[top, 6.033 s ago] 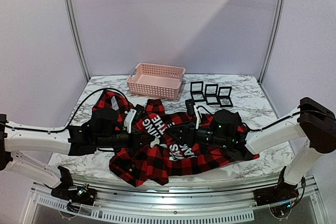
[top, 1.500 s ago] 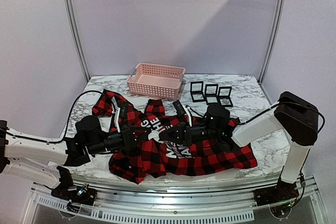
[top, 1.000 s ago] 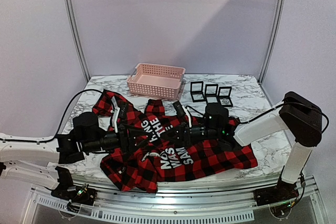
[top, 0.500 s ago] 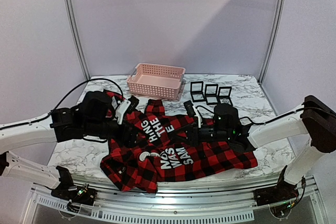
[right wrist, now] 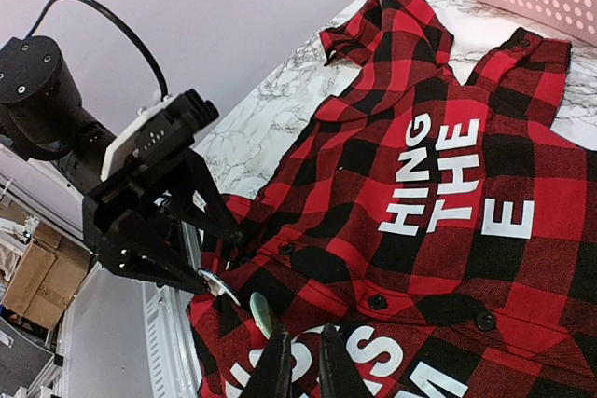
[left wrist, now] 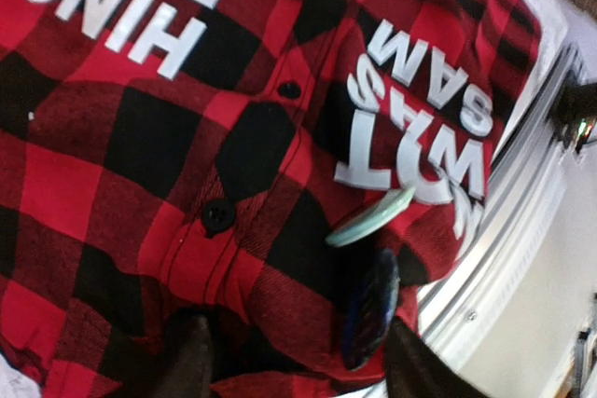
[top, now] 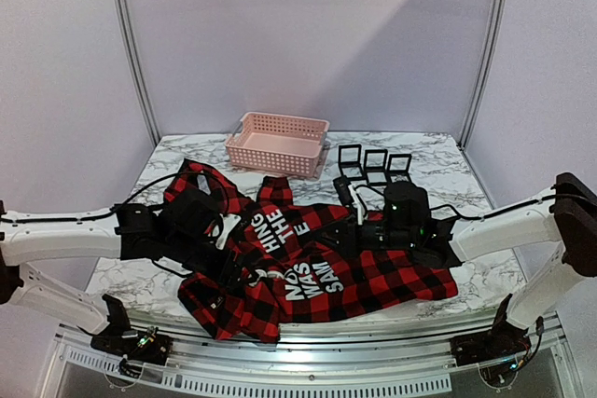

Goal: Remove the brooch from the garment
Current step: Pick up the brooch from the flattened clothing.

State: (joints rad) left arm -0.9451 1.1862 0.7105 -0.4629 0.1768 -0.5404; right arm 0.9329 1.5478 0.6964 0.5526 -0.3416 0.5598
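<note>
Garment (top: 373,272): red/black plaid shirt w/ white block lettering, spread across the front of the tabletop (top: 438,160); pale green disc brooch (left wrist: 368,221) sits by the button placket. Left end effector (left wrist: 297,328) is released over the cloth near the brooch; right end effector (right wrist: 305,333) is nearly clenched, grasp cannot be told. Vs. prior frame, left arm has dropped lower onto the shirt; shirt lies flatter, more lettering showing.

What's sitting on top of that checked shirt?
A pale green disc, probably the brooch, beside the white lettering on the shirt. The open left pincer is close by. Its pin is hidden under the disc.
</note>
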